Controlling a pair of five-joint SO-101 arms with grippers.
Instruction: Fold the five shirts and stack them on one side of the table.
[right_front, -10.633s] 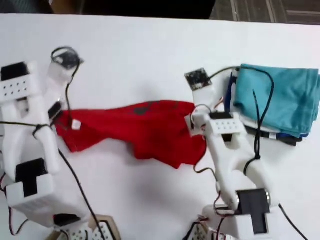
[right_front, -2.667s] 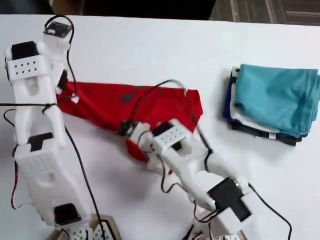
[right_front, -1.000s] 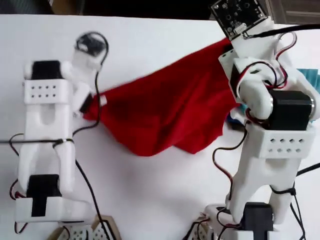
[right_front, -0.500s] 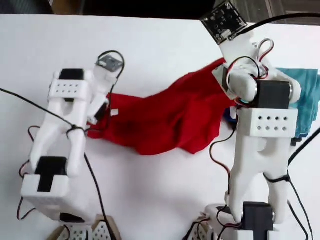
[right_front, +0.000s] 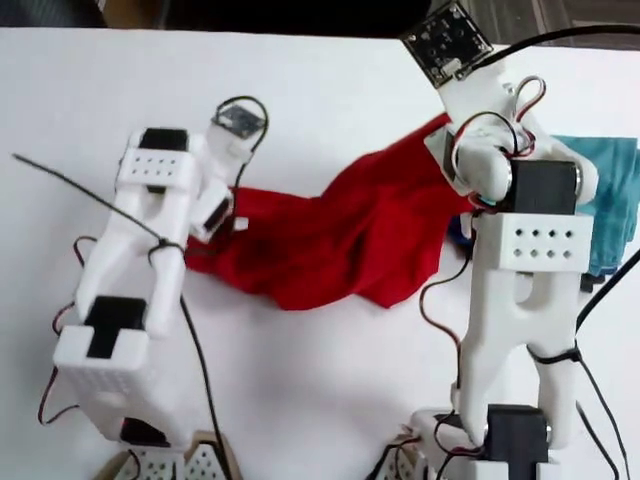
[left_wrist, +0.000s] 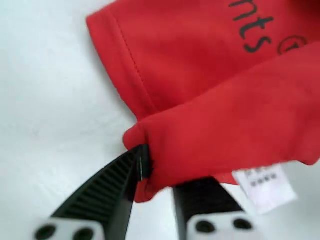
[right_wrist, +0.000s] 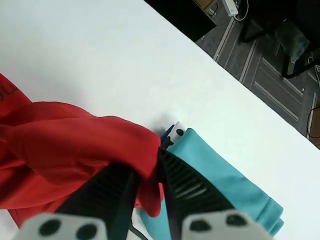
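A red shirt (right_front: 340, 235) stretches across the middle of a white counter (right_front: 300, 90), held at each end by a robot arm. The left hand (right_front: 220, 212) sits at the shirt's left end. In the left wrist view, the left hand (left_wrist: 160, 175) has its two dark fingers closed narrowly on a thick fold of the red cloth (left_wrist: 215, 100). A white label (left_wrist: 262, 182) hangs from the fabric just beside one finger. Dark printed lettering shows on the cloth beyond the fold.

The right hand (right_front: 450, 140) grips the shirt's right end, which rises from the counter toward it. In the right wrist view, the right hand (right_wrist: 150, 170) is pinched on a bunched wad of the red shirt (right_wrist: 75, 145). Between the two hands the shirt sags in loose folds onto the counter.

A stack of folded shirts (right_front: 610, 215) lies at the right edge of the counter, partly hidden by the right arm. A teal shirt (right_wrist: 215, 170) tops it, just beside the held red end.
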